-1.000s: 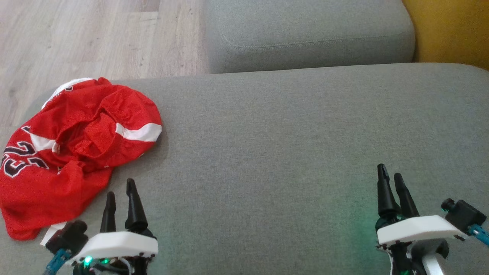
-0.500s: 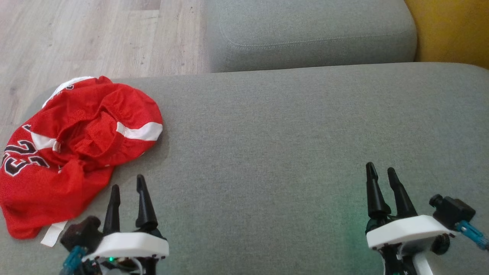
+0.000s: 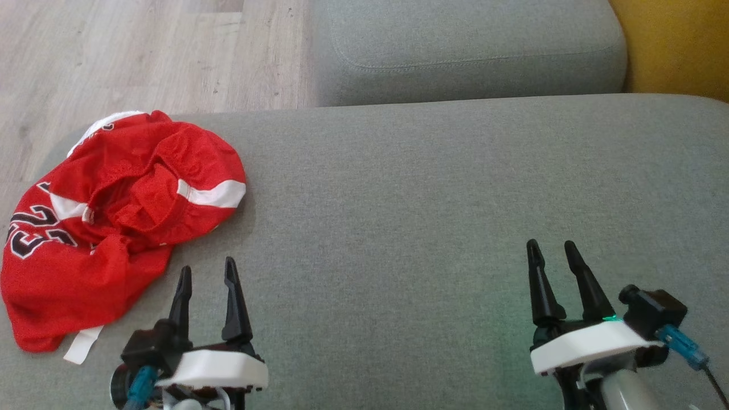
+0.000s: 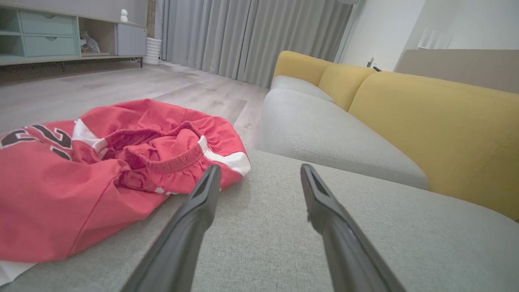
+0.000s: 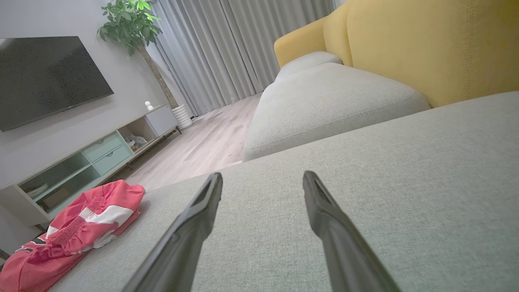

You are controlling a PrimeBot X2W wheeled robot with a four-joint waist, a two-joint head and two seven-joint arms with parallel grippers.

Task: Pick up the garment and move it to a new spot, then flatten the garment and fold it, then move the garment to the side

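Step in hand: opening pick-up, not yet begun. Crumpled garment (image 3: 114,222) of red mesh with white bands and dark numerals, lying at the left end of the grey seat cushion (image 3: 427,216), far edge at the cushion's rim by the wooden floor (image 3: 142,51).

Just beside the heap's right-hand edge, not touching: left gripper (image 3: 207,263), fingers spread wide, nothing between them. Well apart over bare cushion: right gripper (image 3: 551,243), likewise fully spread and empty.

Next move, as judged: swing left gripper leftward and down onto a raised fold, then close and lift. Likely bite: the elastic hem (image 4: 174,162) bunched on top, near in the left wrist view. Loose, slippery-looking fabric, so probable trailing or unfolding on the lift. Ample bare cushion at centre for the new spot.
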